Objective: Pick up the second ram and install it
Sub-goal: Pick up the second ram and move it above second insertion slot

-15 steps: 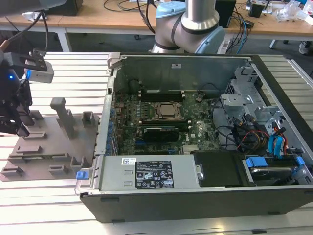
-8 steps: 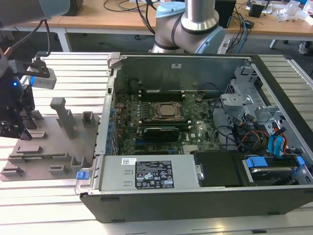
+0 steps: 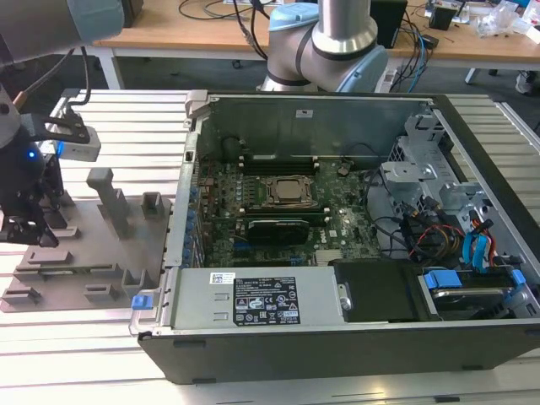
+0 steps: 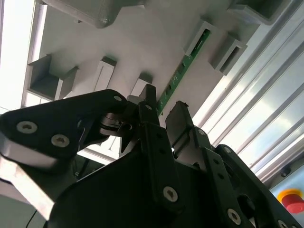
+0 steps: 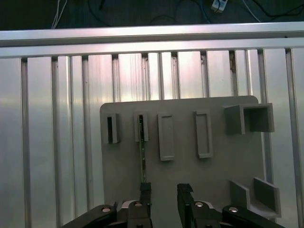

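The second ram (image 5: pixel 142 154) is a thin green stick standing on its edge, one end in a slot block of the grey holder plate (image 5: pixel 213 175). In the second wrist view the ram (image 4: pixel 183 71) runs slanting from that block toward my fingers. My gripper (image 5: pixel 164 191) is open just above the plate, over the stick. One black finger (image 5: pixel 145 190) lines up with the stick and the other stands apart beside it. In the exterior view my gripper (image 3: pixel 34 234) hangs low over the holder plate (image 3: pixel 93 261) at the exterior view's left.
The open computer case (image 3: pixel 337 321) fills the middle of the exterior view, with the motherboard, its processor socket (image 3: pixel 291 192) and memory slots (image 3: pixel 278 159) inside. Upright grey blocks (image 3: pixel 105 198) stand on the holder plate. A slatted aluminium table (image 3: pixel 126 118) lies under everything.
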Motion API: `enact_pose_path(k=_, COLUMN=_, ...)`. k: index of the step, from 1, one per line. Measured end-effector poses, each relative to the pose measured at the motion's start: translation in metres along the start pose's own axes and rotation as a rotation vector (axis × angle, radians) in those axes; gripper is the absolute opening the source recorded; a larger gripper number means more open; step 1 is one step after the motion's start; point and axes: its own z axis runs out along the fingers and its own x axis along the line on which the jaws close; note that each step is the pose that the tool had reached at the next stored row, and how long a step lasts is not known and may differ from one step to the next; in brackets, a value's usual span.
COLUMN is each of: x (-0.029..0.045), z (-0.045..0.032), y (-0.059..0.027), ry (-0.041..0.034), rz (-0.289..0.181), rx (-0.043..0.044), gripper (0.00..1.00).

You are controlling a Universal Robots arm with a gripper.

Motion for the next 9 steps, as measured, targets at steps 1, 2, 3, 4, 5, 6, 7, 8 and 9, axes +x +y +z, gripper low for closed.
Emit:
enact_pose_path(k=1, x=0.0001, z=0.0013, y=-0.0001, ry=-0.0001, rz=0.0, rx=0.0001, gripper=0.36)
enact_pose_path(k=2, x=0.0003, z=0.0025, y=-0.0001, ry=0.0, rz=0.0, rx=0.0, gripper=0.36)
enact_pose_path(k=3, x=0.0005, z=0.0044, y=-0.0002, ry=0.0, rz=0.0, rx=0.0, gripper=0.36)
enact_pose_path(k=4, x=0.0009, z=0.007, y=-0.0004, ry=-0.0001, rz=0.0, rx=0.0001, gripper=0.36)
enact_pose_path(k=5, x=0.0012, z=0.0082, y=-0.0005, ry=0.0, rz=0.0, rx=0.0, gripper=0.36)
enact_pose_path(k=6, x=0.0022, z=0.01, y=-0.0006, ry=0.0002, rz=0.0, rx=0.0, gripper=0.36)
enact_pose_path(k=7, x=0.0042, z=0.0122, y=-0.0007, ry=0.0, rz=0.0, rx=0.0, gripper=0.36)
enact_pose_path(k=8, x=0.0065, z=0.0142, y=-0.0009, ry=0.0, rz=-0.001, rx=0.0, gripper=0.36)
enact_pose_path(k=9, x=0.0081, z=0.0165, y=-0.0012, ry=0.0001, rz=-0.004, rx=0.0, gripper=0.36)
